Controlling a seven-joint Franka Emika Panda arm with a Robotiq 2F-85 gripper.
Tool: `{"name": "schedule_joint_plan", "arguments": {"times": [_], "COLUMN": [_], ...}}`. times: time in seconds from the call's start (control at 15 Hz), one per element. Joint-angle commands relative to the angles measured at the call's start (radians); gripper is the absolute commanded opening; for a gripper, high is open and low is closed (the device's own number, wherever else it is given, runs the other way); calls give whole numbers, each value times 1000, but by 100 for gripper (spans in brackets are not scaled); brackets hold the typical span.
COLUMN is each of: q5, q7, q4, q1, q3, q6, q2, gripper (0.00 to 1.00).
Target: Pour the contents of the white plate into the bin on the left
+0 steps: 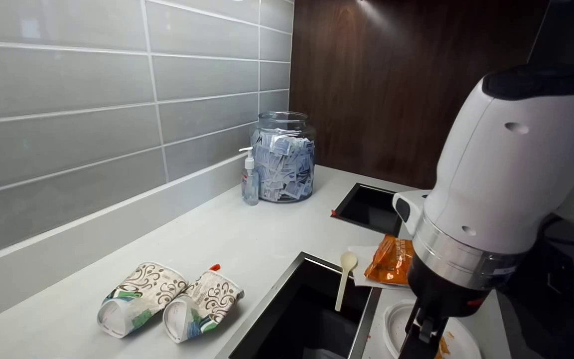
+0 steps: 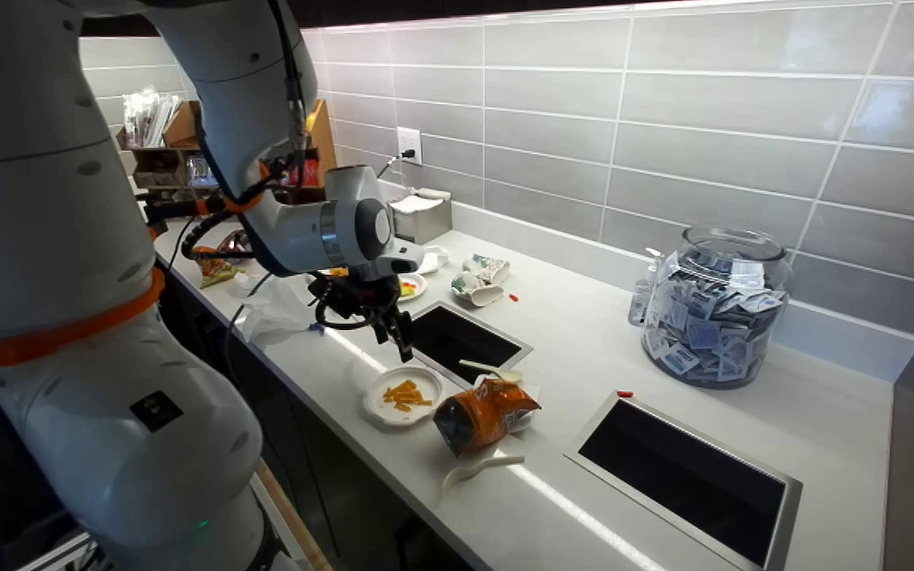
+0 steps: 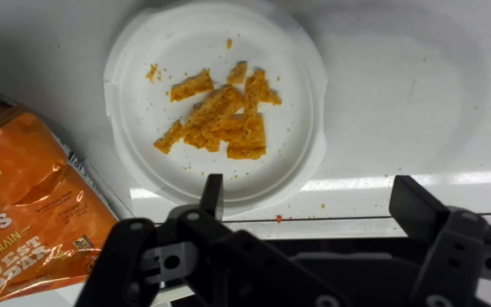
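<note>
A white plate with orange chip pieces on it lies on the counter beside the left bin; it shows in the wrist view (image 3: 298,102) and in both exterior views (image 1: 466,344) (image 2: 378,404). The chips (image 3: 220,121) sit near its middle. The left bin is a dark, metal-rimmed opening in the counter (image 1: 287,314) (image 2: 461,337); its rim also shows in the wrist view (image 3: 313,229). My gripper (image 3: 307,187) is open and empty. In the wrist view one finger overlaps the plate's rim and the other lies beyond the plate. In an exterior view the fingers (image 2: 405,341) hang above the counter near plate and bin.
An orange chip bag (image 2: 481,414) lies against the plate's side. A pale spoon (image 1: 348,262) crosses the left bin's edge; another spoon (image 2: 477,469) lies nearer the counter's front. Crumpled paper cups (image 1: 142,294), a glass jar (image 2: 715,317) and a second dark opening (image 2: 687,476) are around.
</note>
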Motion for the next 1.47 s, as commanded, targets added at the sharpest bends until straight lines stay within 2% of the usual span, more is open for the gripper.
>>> {"name": "schedule_joint_plan", "arguments": {"times": [0.0,0.87,1.2,1.4], "q5": [-47,-49,-42,-40], "q7": [65,83,78,76], "q4": [29,79,93,97], "q1": [31,93,112,121], "q3": [-29,-127,-151,-161], "q6": [-11,6,7,8], "q2": [57,155,177,186], "gripper": [100,100,71,81]}}
